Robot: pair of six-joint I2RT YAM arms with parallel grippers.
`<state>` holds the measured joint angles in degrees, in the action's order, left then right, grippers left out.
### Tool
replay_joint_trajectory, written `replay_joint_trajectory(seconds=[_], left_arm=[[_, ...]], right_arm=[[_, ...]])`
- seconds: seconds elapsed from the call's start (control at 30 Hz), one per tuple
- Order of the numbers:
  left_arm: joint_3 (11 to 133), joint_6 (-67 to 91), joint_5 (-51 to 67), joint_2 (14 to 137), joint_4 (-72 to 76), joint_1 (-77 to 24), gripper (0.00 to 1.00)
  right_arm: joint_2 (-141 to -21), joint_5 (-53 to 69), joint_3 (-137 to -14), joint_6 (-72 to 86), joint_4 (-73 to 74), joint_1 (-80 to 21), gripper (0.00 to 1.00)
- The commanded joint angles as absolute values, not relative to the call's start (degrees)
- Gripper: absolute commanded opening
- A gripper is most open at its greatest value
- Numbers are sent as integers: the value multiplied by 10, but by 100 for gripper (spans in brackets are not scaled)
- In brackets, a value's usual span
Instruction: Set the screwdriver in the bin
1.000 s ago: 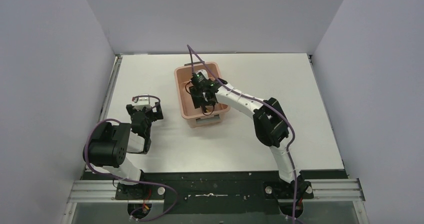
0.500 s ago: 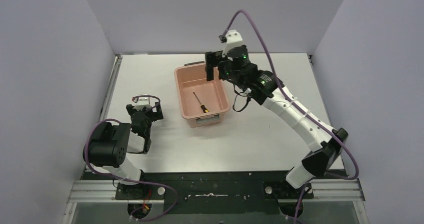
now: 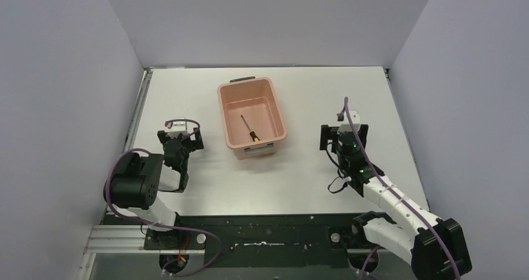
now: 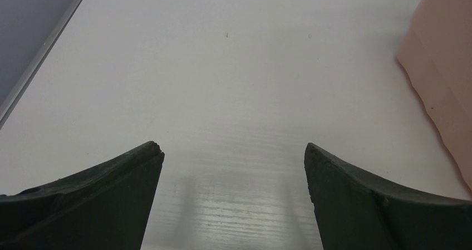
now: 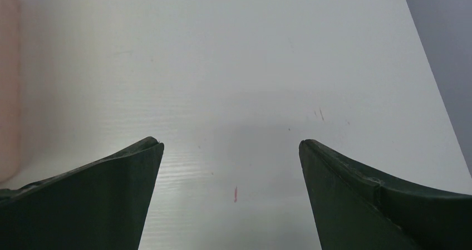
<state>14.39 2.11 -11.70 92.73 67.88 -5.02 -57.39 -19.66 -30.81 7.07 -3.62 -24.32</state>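
Observation:
The salmon-pink bin stands at the middle of the white table. The screwdriver lies inside it on the floor, yellow-and-black handle toward the near end. My right gripper is open and empty, low over the table to the right of the bin. My left gripper is open and empty, to the left of the bin. The left wrist view shows the bin's wall at the right edge. The right wrist view shows the bin's side at the left edge; the gripper holds nothing.
Grey walls enclose the table on three sides. A metal rail runs along the table's left edge. A small red mark is on the table between my right fingers.
My right arm let the screwdriver go in the bin, rose above its far end, then drew back to the near right of the table. The left arm has not moved.

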Motion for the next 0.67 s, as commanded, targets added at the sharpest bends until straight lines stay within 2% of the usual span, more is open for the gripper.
replay_joint_trajectory(seconds=[0.0, 0.17, 0.63], left_arm=[[146, 17, -112, 922, 692, -47, 97], [146, 17, -112, 922, 692, -47, 97], [146, 17, -111, 923, 692, -47, 97]], right_arm=[[-524, -244, -221, 89, -193, -222, 100], [-491, -260, -136, 97, -259, -217, 100], [-476, -254, -130, 99, -253, -216, 100]])
